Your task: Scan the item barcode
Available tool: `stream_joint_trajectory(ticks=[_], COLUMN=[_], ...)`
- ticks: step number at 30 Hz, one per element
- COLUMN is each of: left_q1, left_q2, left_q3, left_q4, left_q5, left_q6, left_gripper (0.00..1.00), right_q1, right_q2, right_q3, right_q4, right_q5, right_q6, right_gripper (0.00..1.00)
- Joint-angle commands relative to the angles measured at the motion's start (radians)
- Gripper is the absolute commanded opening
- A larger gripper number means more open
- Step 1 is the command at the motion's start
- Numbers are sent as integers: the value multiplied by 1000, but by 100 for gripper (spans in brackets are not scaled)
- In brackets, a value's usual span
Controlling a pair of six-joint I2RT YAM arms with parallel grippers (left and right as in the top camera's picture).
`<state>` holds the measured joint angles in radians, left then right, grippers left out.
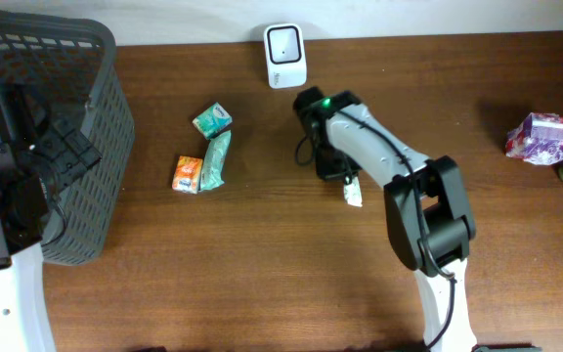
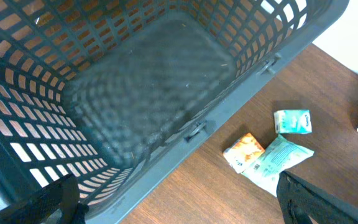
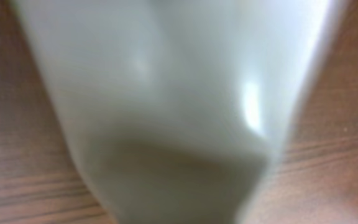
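- White packet [image 1: 353,195] is being pinched by the right claw [image 1: 344,180], its jaws pressed together on it; in the right wrist view it is being shown only as a pale blur.
- It is being held on the robot's side of the scanner [image 1: 284,56], slightly to the scanner's right. Its long axis is seemingly being pointed away from the scanner, so turning it toward the scanner window is being judged the crux.
- Left claw [image 2: 185,205] is being held spread over the basket [image 1: 106,117], far left of the scanner; nothing is being carried inside.
- Green packet [image 1: 212,120], teal packet [image 1: 215,159] and orange packet [image 1: 187,174] are being left on the counter [image 1: 262,264], between basket and scanner.
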<state>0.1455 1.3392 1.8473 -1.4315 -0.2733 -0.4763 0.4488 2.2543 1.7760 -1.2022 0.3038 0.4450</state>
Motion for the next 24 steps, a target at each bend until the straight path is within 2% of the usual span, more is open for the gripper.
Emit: stream_joint_trajectory(ticks=[1,2,6,7,8,9,11,12,13,14,16,18,21,24], left_q1=[6,6,6,6,6,6,6,6,6,6,6,6,6,6], left_q2=[-8,-8,-8,-8,-8,-8,-8,-8,-8,-8,-8,-8,-8,-8], left_q3=[3,3,3,3,3,3,3,3,3,3,3,3,3,3], left_q4=[-2,-2,-2,-2,-2,-2,-2,-2,-2,-2,-2,-2,-2,-2], left_q5=[0,0,0,0,0,0,0,0,0,0,0,0,0,0], left_q6=[-9,-9,-9,-9,-9,-9,-9,-9,-9,-9,-9,-9,-9,-9], left_gripper=[99,99,99,99,99,99,99,99,99,99,99,99,99,99], right_q1=[46,69,112,113,111,102,64,45,3,-37,-117,-168,-223,-235], right_q2=[-21,-21,-21,-21,-21,-21,-21,-21,-21,-21,-21,-21,-21,-21], right_q3=[-23,-9,136,215,294,373,470,481,481,463,389,287,98,-3], right_q4=[21,9,-91,-139,-181,-225,-284,-294,-312,-317,-308,-266,-101,0], right_q5=[19,7,-112,-142,-159,-161,-163,-163,-174,-240,-488,-613,-710,-755], right_q6=[65,64,57,52,11,-36,-95,-101,-111,-179,-430,-553,-554,-572], right_gripper=[15,24,27,39,56,64,66,70,81,82,85,86,85,85])
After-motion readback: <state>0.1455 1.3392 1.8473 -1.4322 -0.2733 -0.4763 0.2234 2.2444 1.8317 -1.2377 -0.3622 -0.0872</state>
